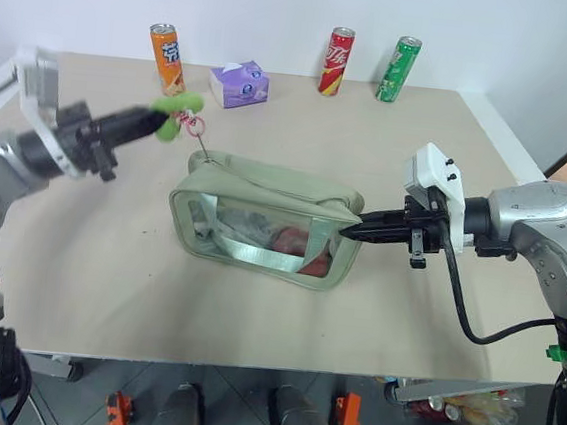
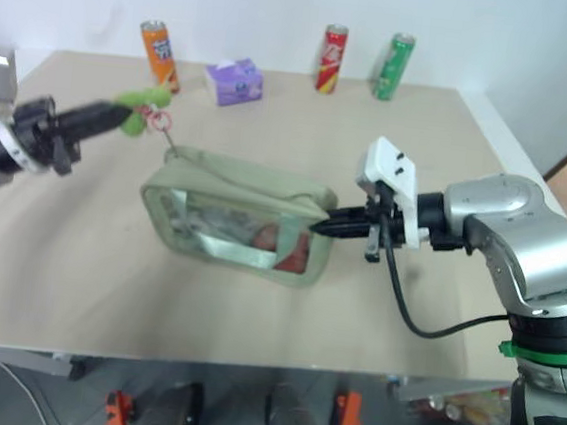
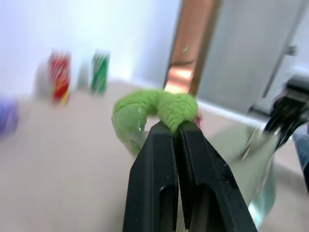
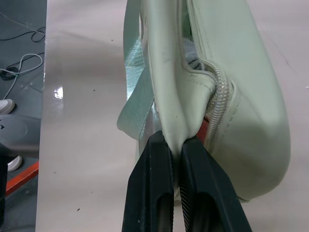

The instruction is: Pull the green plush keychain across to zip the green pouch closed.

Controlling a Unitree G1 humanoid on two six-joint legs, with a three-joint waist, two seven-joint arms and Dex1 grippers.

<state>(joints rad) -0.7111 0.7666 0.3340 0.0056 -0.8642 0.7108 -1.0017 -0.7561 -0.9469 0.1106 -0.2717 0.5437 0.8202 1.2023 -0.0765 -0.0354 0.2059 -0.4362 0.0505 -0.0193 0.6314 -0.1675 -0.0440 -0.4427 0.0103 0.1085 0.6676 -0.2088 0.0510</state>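
1. Left eye view has my left gripper (image 1: 150,117) over the far-left worktop (image 1: 77,273), its fingers (image 3: 164,159) pinched fully together on the green plush keychain (image 1: 170,118); the pinkish clasp (image 1: 192,121) hangs between it and the bag's left corner.
2. Mid-worktop sits the green pouch (image 1: 263,221), clear panel facing me, the keychain raised just off its far-left corner.
3. At the right end my right gripper (image 1: 354,229) has its fingers (image 4: 152,188) clamped tight on the pouch's seam beside the zipper (image 4: 219,101), anchoring it.
4. I judge the pull is in hand; the zipper's right end is still open, though I can't confirm the left end.
5. Next I'd want a check for full closure before either grip lets go.
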